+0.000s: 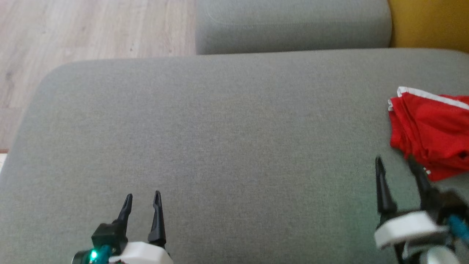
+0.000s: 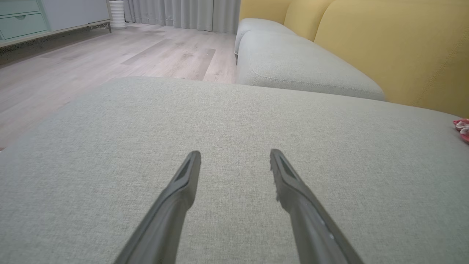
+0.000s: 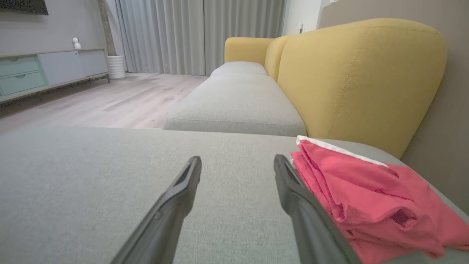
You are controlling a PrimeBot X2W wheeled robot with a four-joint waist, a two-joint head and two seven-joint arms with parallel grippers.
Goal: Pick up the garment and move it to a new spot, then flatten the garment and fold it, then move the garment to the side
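A red cloth garment with a white trimmed edge (image 1: 432, 128) lies in loose folds on the far right of a broad grey woven-fabric seat cushion (image 1: 220, 124), partly cut off by the right edge of the head view; in the right wrist view it sits close under a mustard-yellow upholstered backrest (image 3: 359, 77), white trim on its far side; the right gripper (image 1: 395, 161) hovers low at the garment's near left corner, its two long dark fingers spread wide with nothing between them; its right-hand finger (image 3: 300, 198) runs along the garment's left edge, and whether it touches the cloth cannot be told; the left finger stands over bare cushion; the left gripper (image 1: 143, 195) is at the lower left of the head view, well apart from the garment, its fingers likewise parted and empty above bare grey fabric; in the left wrist view a small patch of the red cloth shows at the far right edge; beyond the broad cushion lies a second, narrower grey seat cushion (image 1: 293, 25), with pale wood-plank floor (image 1: 91, 36) to its left; grey pleated curtains (image 3: 183, 33) and a low pale-green sideboard (image 3: 36, 71) stand further back in the room.
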